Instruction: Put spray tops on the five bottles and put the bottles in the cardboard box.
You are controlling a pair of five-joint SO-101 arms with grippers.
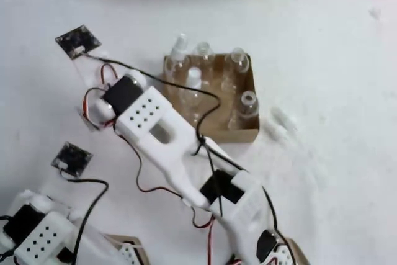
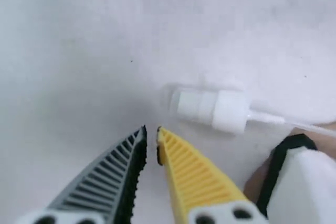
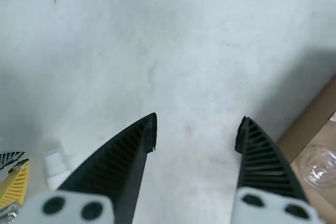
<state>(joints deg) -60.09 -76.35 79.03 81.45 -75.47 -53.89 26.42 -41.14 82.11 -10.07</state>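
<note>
The left gripper [image 2: 151,129] has its jaws drawn almost together, with only a thin slit between the tips and nothing held. A spray top [image 2: 212,109] lies on its side on the table [image 2: 79,35], just ahead of those tips and off toward the yellow jaw's side. It touches neither jaw. Its long axis runs across the line the jaws point along, and its thin tube trails farther out past the yellow jaw.

The right gripper [image 3: 198,121] hangs over bare table with its jaws spread wide and empty. The same spray top sits outside one of its jaws, back toward the heel. The cardboard box [image 3: 317,124] lies outside the other jaw, with a clear bottle [image 3: 317,166] in it.

By my reading, the left arm is the nearer one to this top. Its jaws would have to open first. As they stand, they would close along the top's length, so the wrist probably needs to turn to pinch across the body. The loose tube may also roll the top aside if a tip nudges it.
</note>
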